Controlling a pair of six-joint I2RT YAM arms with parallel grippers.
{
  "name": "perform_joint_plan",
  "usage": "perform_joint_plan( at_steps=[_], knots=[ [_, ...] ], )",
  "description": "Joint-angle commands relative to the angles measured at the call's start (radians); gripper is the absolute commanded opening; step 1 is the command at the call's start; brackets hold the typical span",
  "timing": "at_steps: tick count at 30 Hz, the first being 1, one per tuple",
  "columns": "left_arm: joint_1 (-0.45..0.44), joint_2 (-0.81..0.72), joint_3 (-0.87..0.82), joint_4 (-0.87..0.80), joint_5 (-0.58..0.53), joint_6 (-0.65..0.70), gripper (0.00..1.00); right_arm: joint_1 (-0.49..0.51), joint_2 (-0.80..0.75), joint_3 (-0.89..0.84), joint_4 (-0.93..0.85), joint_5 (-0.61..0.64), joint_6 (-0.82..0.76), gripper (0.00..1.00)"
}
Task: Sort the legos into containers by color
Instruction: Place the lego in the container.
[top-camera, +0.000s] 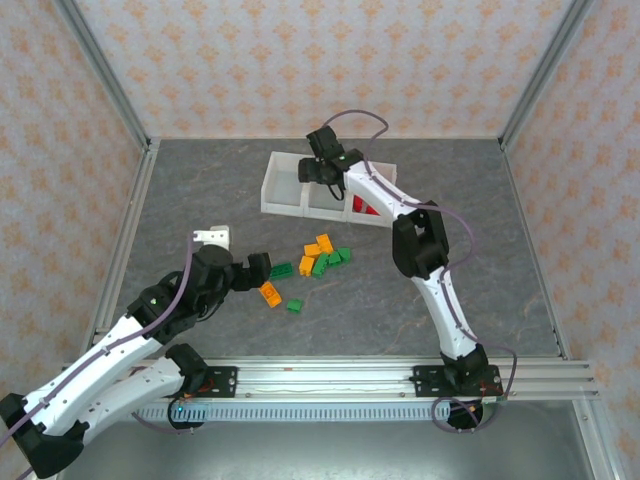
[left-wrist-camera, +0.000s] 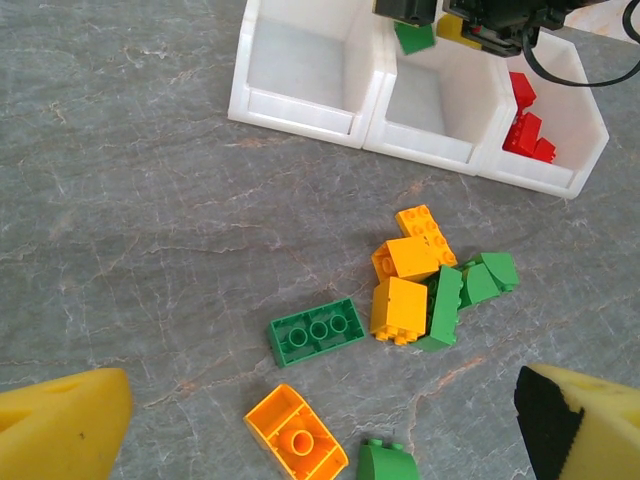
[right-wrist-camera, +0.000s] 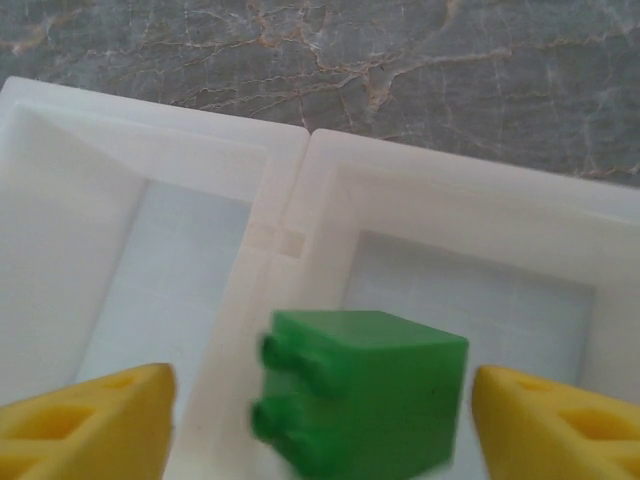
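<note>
Right jaws: the right gripper (right-wrist-camera: 322, 405) stood parted. Its yellow fingers (right-wrist-camera: 90, 425) flanked a green brick (right-wrist-camera: 360, 400), with a clear gap at the left finger and a thin one at the right, so nothing was pinched.
Green brick: its studs faced left in the right wrist view and its edges were blurred. It was above the dividing wall of the tray (right-wrist-camera: 285, 240) and the compartment to the wall's right. In the left wrist view it was just under the gripper, over the middle compartment.
Left jaws: the left gripper (left-wrist-camera: 320, 430) was spread wide and held nothing, high over the left middle of the table (left-wrist-camera: 130, 220).
Under the left gripper: an upturned orange brick (left-wrist-camera: 295, 440) lay beside a small green brick (left-wrist-camera: 385, 462) at the near edge. A hollow-side-up green brick (left-wrist-camera: 316, 330) lay just beyond them.
Loose pile: orange and green bricks (left-wrist-camera: 410, 265) were heaped touching one another, between the left gripper and the tray.
Tray: three white compartments in a row stood at the far middle of the table.
Right compartment: red bricks (left-wrist-camera: 525, 125) lay together inside.
</note>
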Motion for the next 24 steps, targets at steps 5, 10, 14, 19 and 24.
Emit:
perform_joint_plan(
  at_steps=[5,10,14,19,24],
  knots=[
    [0.006,0.009,-0.009,0.023,0.016,0.006,0.99,-0.004,-0.108,0.035,-0.069,0.018,0.032,0.91],
    [0.006,0.018,-0.009,0.024,0.025,0.008,0.99,-0.004,-0.170,0.036,-0.108,0.002,0.031,0.94],
    [0.005,0.029,-0.014,0.032,0.034,0.009,0.99,-0.004,-0.241,0.031,-0.141,-0.001,0.041,0.96],
    [0.005,0.095,-0.003,0.023,0.046,0.002,0.99,-0.004,-0.388,-0.065,-0.150,0.005,0.067,0.95],
    [0.000,0.200,0.005,0.066,0.132,0.021,0.99,-0.003,-0.636,-0.360,-0.071,0.032,0.121,0.95]
  ],
)
